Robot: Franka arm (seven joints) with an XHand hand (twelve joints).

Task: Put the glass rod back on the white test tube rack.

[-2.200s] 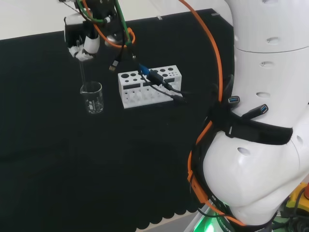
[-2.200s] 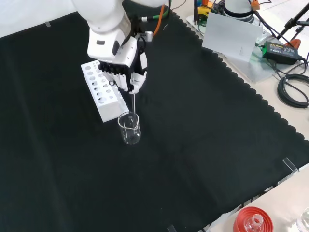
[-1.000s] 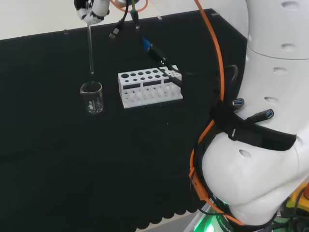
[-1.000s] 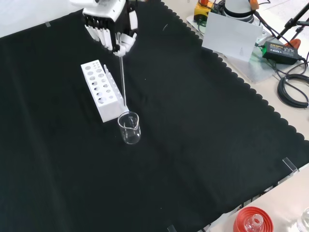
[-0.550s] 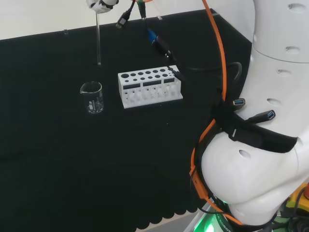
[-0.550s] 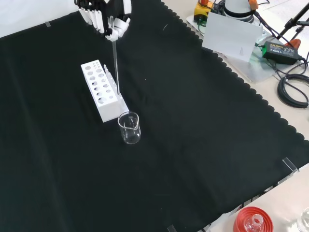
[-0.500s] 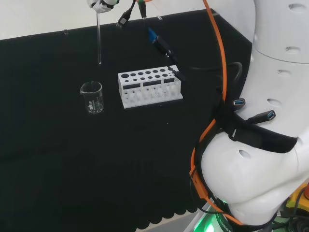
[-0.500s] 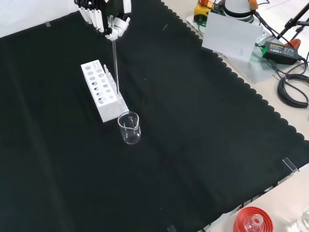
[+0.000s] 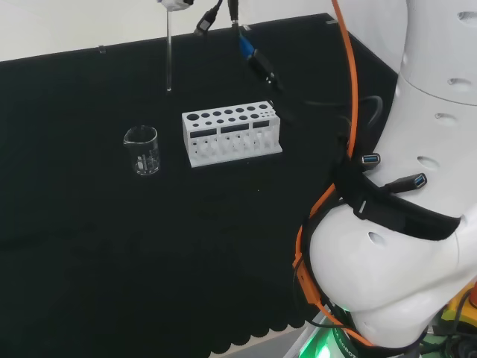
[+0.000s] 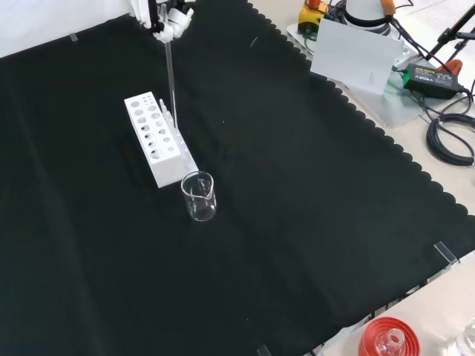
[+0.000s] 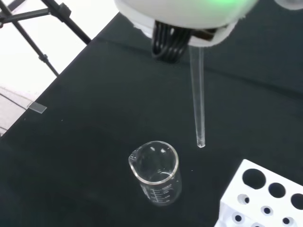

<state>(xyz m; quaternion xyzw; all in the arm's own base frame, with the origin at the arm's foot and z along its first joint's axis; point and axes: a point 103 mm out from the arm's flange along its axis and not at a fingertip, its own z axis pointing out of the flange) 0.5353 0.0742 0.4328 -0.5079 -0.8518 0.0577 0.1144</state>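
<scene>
A: Status on the glass rod (image 9: 168, 52)?

B: Hand (image 10: 170, 16) at the front view's top edge, fingers pinching the rod's upper end — rod hangs upright, well above the cloth.

A: Change since 2 s ago?

B: Rod tip was down in the beaker (image 9: 142, 150). Now it's lifted clear and shifted toward the white test tube rack (image 9: 232, 133). In the head view the tip sits at about 11 o'clock from the rack, still short of the holes.

A: So?

B: Extraction looks done — next is likely lining up over a hole and lowering. Wrist view: tip is between beaker and rack, touching neither.
</scene>
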